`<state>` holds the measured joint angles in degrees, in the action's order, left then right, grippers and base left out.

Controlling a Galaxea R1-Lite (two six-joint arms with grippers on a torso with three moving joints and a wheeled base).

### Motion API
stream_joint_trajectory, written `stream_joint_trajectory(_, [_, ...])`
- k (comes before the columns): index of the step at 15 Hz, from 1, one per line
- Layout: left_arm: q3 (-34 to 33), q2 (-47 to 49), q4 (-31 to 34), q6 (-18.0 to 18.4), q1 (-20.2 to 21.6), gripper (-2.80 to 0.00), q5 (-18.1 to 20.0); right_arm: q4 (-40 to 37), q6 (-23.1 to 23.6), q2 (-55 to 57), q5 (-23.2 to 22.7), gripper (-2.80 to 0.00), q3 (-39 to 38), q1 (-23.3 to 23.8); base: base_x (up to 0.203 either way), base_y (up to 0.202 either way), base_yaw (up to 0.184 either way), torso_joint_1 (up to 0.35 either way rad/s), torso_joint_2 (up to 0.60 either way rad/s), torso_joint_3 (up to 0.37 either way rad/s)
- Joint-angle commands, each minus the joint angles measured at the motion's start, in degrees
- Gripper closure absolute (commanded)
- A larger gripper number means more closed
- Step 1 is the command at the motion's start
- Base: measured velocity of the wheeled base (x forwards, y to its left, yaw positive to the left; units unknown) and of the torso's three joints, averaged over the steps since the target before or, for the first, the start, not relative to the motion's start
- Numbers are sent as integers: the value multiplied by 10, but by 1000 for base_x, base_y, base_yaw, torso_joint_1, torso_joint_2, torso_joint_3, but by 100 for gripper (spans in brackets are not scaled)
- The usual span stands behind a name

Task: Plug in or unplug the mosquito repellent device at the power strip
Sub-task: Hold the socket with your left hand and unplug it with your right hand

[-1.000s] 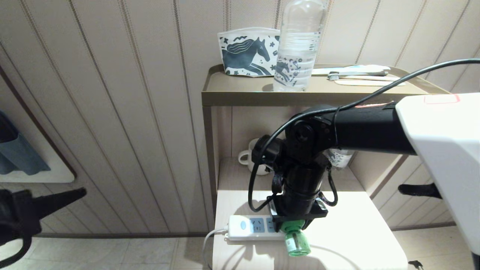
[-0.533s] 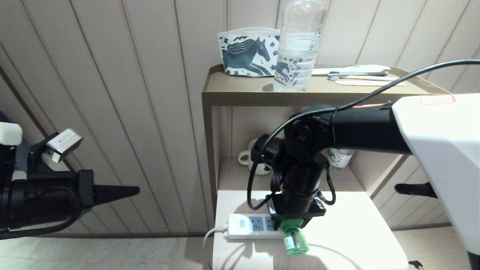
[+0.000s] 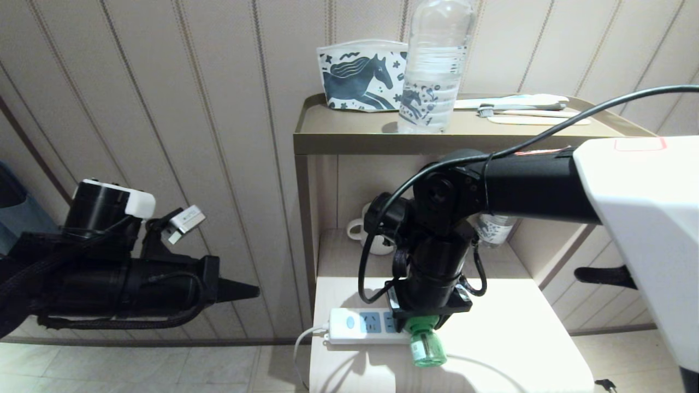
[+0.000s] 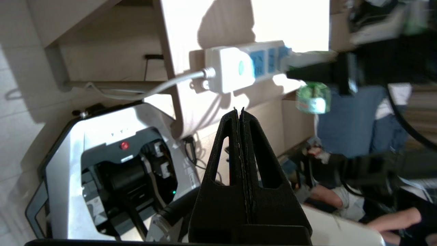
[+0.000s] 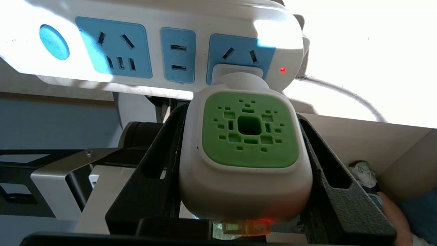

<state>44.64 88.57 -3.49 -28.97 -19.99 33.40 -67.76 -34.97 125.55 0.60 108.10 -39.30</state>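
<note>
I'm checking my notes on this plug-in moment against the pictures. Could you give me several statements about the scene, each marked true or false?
1. The right gripper holds the mosquito repellent device between its jaws. True.
2. The device is plugged into the power strip. True.
3. The left gripper has its jaws wide open. False: they are shut together.
4. The strip's blue button sits right beside the device. False: it is at the far end, past two free socket panels.
5. A water bottle stands on the upper shelf. True.
</note>
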Motion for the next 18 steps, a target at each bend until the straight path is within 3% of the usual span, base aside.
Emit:
stream_joint_trajectory(1, [19, 57, -6, -7, -37, 0, -20, -4, -2, 1, 0, 0, 5, 0, 0, 0, 0, 0, 0, 0])
stream_joint_trajectory(6, [66, 122, -35, -31, -106, 0, -49, -1, -2, 22, -1, 0, 8, 6, 0, 0, 0, 0, 0, 0])
stream_joint_trajectory(16, [94, 196, -55, -49, -158, 0, -60, 6, -2, 26, -1, 0, 24, 9, 0, 0, 0, 0, 0, 0])
stream_joint_trajectory(18, [103, 204, -55, -50, -167, 0, -76, 6, -2, 27, -1, 0, 26, 13, 0, 0, 0, 0, 0, 0])
